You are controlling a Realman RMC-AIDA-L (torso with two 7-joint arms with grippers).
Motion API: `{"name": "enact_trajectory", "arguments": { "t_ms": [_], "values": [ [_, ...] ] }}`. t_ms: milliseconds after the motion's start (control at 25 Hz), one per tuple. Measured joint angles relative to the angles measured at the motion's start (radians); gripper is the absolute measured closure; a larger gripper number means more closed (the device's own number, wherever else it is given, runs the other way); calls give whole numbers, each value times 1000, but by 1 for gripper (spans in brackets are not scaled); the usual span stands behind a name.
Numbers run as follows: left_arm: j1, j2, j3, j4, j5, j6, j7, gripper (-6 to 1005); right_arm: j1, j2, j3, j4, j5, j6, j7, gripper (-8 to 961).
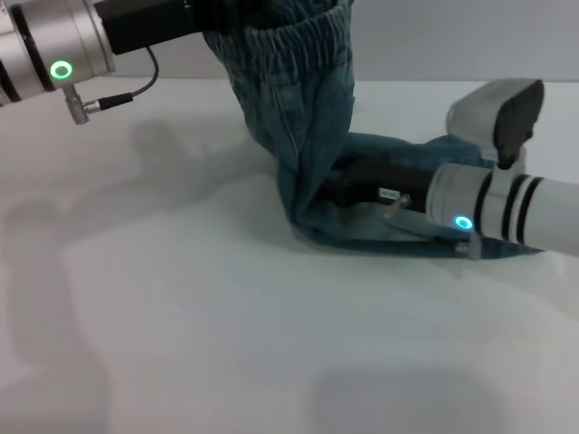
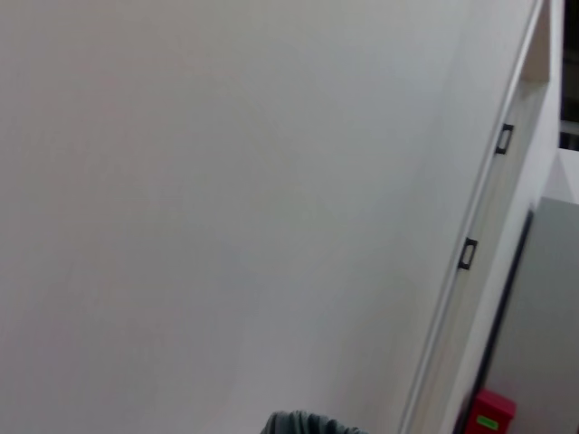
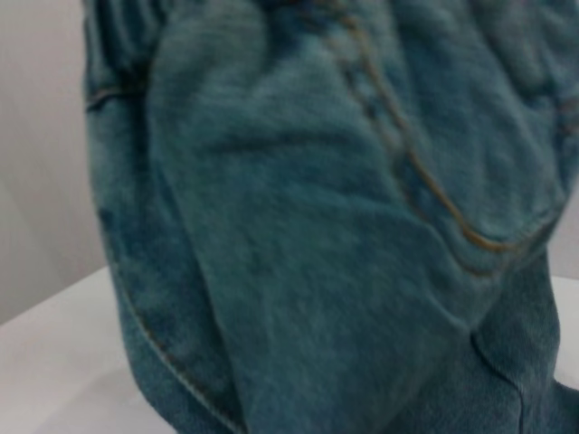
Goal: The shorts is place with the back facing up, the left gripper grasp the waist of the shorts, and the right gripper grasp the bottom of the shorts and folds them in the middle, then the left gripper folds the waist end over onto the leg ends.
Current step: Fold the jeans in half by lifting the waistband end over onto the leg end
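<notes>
The blue denim shorts (image 1: 308, 117) are half lifted off the white table (image 1: 226, 316). Their ruffled elastic waist (image 1: 289, 41) hangs high at the top of the head view, with my left gripper (image 1: 213, 14) shut on it at the frame's upper edge. The lower part of the shorts (image 1: 407, 240) lies flat on the table to the right. My right gripper (image 1: 348, 185) moves low over that part, its tip buried in the denim fold. Denim with orange stitching (image 3: 344, 226) fills the right wrist view. A sliver of denim (image 2: 312, 423) shows in the left wrist view.
The white table spreads wide in front of and left of the shorts. The left wrist view faces a pale wall (image 2: 226, 181) with a door frame (image 2: 488, 199) and a small red object (image 2: 488, 411) at the edge.
</notes>
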Motion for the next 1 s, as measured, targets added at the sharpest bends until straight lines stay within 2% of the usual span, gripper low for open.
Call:
{"name": "enact_trajectory", "arguments": {
  "t_ms": [440,560,720,1000],
  "values": [
    [-7,-1,13,23,-1,5,-19,964,124,0,-19,66,-4,-30,9,379],
    [-8,-1,13,24,-1,0,-20,966,126,0,-19,65,-4,-30,14,379],
    [-7,-1,13,24,-2,-4,-20,966,92,-6,-19,46,-4,-24,28,379],
    [-7,-2,13,19,-2,-11,-19,965,-77,-8,-7,-80,4,-3,63,379]
  ]
}}
